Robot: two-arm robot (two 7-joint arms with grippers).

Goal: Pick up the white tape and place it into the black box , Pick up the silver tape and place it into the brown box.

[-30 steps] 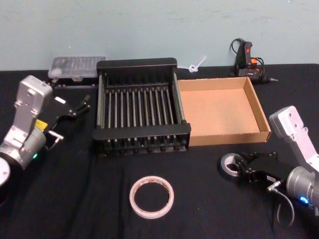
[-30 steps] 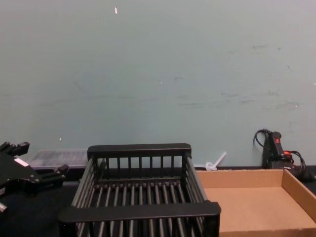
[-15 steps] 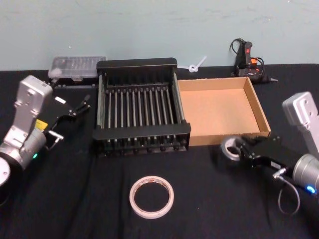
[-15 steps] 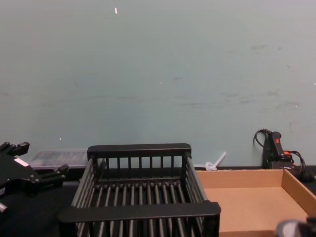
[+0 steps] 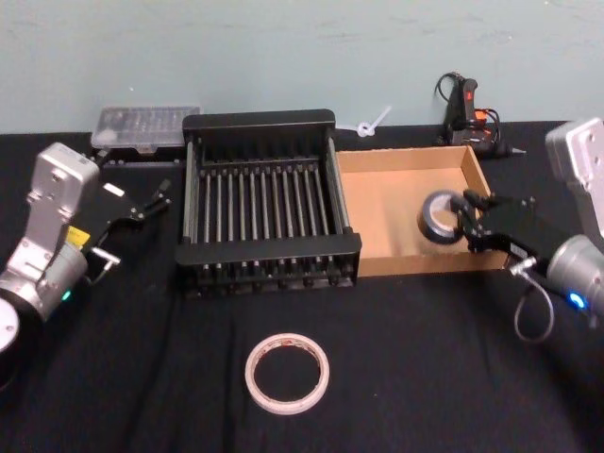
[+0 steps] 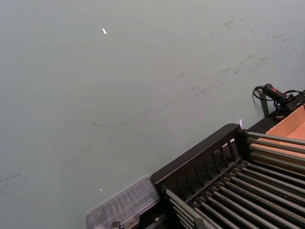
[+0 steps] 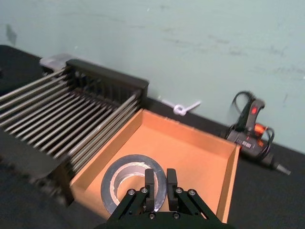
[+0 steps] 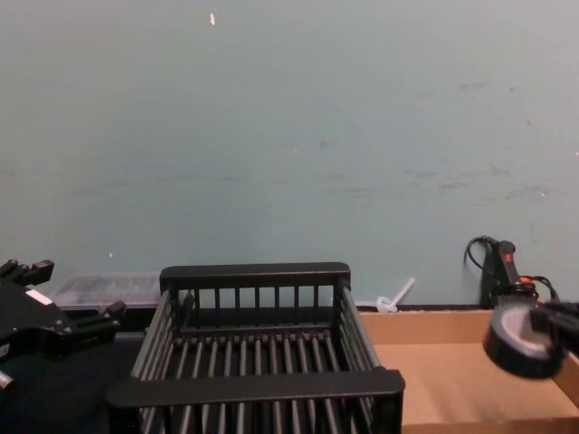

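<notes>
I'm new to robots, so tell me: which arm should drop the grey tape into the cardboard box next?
The right. Its gripper already holds the grey tape above the cardboard box. The left gripper sits to the left of the black crate.

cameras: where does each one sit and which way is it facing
Head: high, looking down on black box, brown box, white tape; both arms show.
Chest: low, facing the wall; left gripper at left, silver tape at right.
Left wrist: beside the black box, facing the wall.
Right wrist: above the brown box; right gripper clamps the silver tape.
All four share the black box.
</notes>
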